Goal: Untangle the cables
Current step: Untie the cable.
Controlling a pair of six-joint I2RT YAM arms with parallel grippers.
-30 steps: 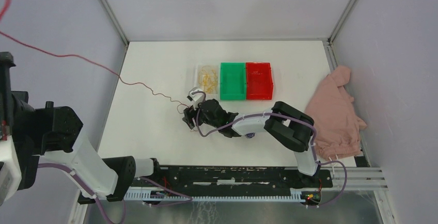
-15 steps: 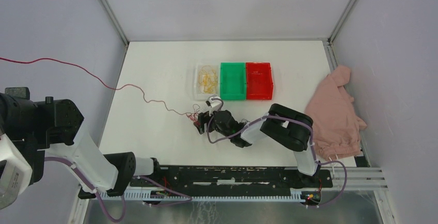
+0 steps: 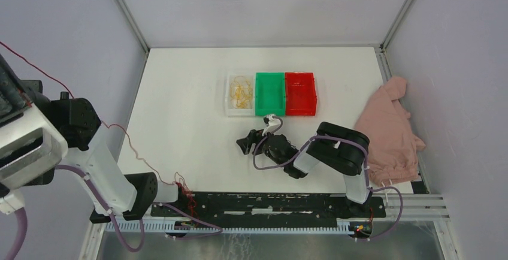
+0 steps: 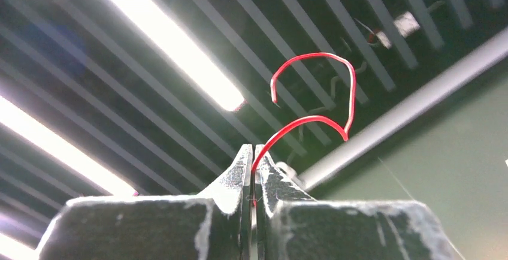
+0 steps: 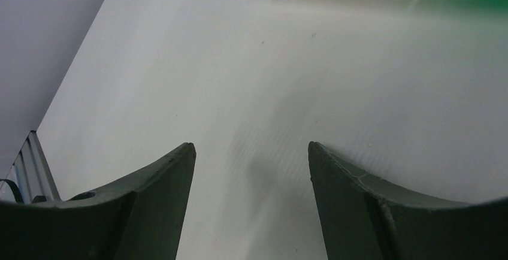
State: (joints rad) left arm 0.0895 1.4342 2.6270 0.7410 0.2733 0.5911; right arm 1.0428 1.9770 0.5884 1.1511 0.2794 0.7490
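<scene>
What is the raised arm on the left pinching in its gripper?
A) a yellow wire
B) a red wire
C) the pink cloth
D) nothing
B: the left gripper is shut on the red wire, whose free end curls up past its tips in the left wrist view.

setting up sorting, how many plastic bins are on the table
3, side by side: clear plastic bin left, green plastic bin middle, red plastic bin right. None seems hidden.
</scene>
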